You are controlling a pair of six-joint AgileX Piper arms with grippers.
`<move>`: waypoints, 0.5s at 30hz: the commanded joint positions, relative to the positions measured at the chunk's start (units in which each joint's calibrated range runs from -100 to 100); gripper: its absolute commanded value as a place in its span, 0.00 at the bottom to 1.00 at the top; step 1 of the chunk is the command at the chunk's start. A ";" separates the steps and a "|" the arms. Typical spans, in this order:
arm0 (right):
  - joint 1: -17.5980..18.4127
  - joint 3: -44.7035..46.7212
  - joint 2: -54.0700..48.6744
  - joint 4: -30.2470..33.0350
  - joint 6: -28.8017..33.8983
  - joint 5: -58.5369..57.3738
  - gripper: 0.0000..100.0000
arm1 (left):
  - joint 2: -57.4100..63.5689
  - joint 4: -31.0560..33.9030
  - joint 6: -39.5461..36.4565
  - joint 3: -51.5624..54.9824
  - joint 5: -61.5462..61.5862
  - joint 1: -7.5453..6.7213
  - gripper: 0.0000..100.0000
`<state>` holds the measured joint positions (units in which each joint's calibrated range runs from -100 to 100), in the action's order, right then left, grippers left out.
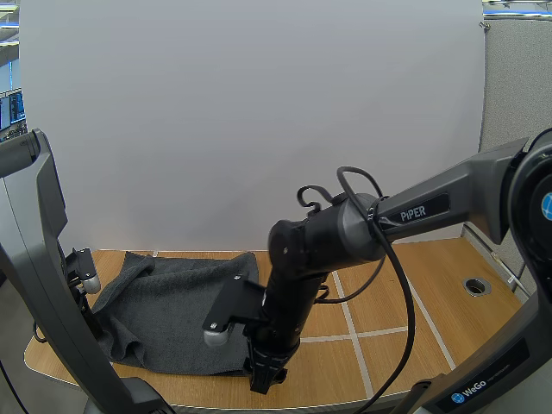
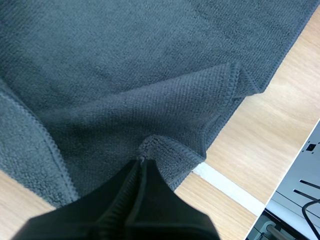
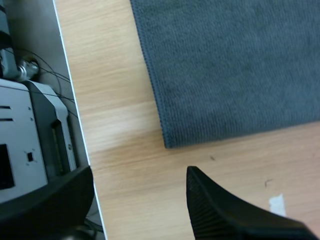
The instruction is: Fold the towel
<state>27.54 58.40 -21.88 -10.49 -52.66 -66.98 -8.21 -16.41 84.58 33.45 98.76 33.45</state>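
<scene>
At lower left of the high view, the dark grey towel lies spread on the wooden table, its left side rumpled & bunched up. The right arm stretches across frame centre & points down. The right gripper is at the towel's near-right corner, close to the table's front edge.

Right wrist view: the fingers stand wide apart, one ribbed face showing, over bare wood just beside the towel's corner, not touching the cloth.

Left wrist view: the left gripper has its jaws together, tips clamped on a small puckered bit of the towel's hemmed edge. Beyond the tips a flap of cloth lies doubled over the layer below. A white line on the table passes just beside the pinch.
</scene>
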 commanded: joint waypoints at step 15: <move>6.51 0.22 3.67 16.74 10.21 16.13 0.89 | 0.07 0.59 -1.27 0.29 1.24 0.07 0.00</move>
<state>33.92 58.40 -18.88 5.47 -43.11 -52.83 -8.21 -16.03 83.79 33.45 98.76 33.45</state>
